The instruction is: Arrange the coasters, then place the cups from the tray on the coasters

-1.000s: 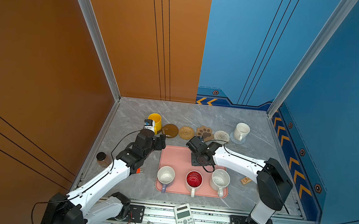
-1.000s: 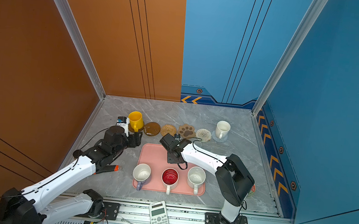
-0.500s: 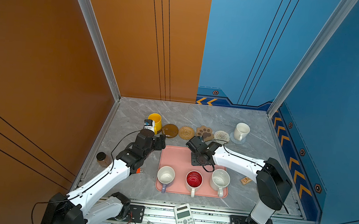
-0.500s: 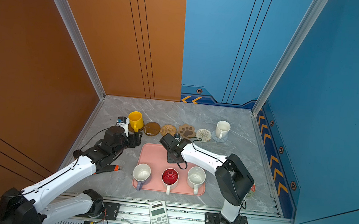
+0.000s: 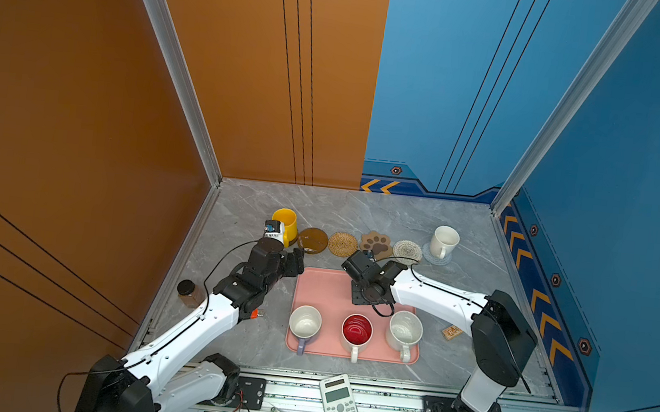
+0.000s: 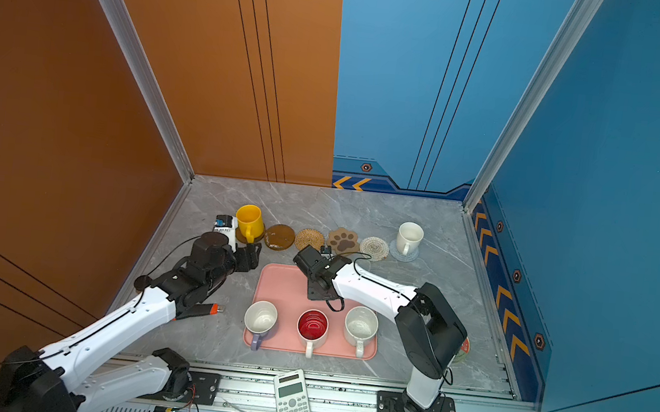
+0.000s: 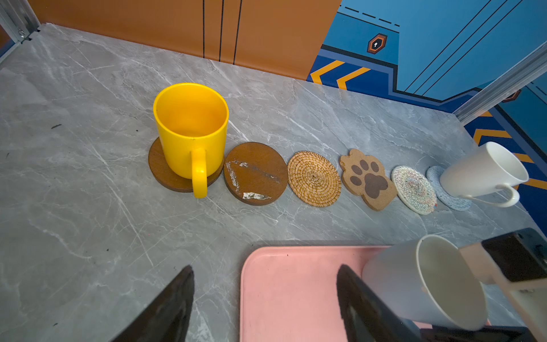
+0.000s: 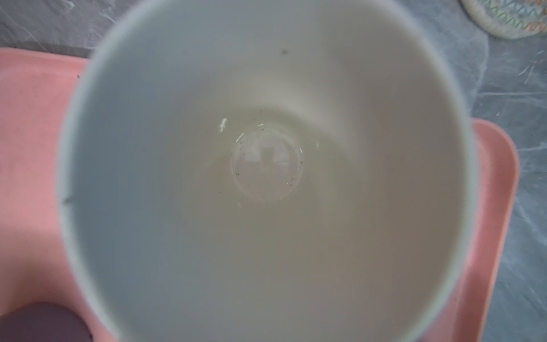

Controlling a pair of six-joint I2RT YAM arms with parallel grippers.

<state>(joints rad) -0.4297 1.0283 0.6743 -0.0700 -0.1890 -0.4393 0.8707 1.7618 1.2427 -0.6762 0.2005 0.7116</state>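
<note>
A grey worktop (image 5: 361,214) is carrying a pink tray (image 5: 324,286), and a row of six coasters is lying just beyond the tray's far edge. The right claw (image 5: 367,296) is reaching over the tray's far half, and its fingers (image 7: 503,263) are gripping the side of a white cup (image 7: 414,281). The right wrist view is looking straight down into that cup. Whether the cup's base is touching the tray cannot be told. The left claw (image 7: 265,268) is hovering near the tray's far left corner, its jaws spread wide and gripping nothing. Three cups are standing along the tray's near edge: a lilac cup (image 5: 304,323), a red-lined cup (image 5: 356,332) and a speckled white cup (image 5: 405,331). At the row's left end a yellow cup (image 5: 285,221) is sitting on a dark brown coaster (image 7: 165,174). At its right end a plain white cup (image 5: 444,241) is sitting on a pale-blue coaster (image 5: 435,259). Between them a second dark brown disc (image 5: 312,239), a tan woven disc (image 5: 343,244), a paw coaster (image 5: 376,243) and a white woven round (image 5: 407,250) are lying in line.
</note>
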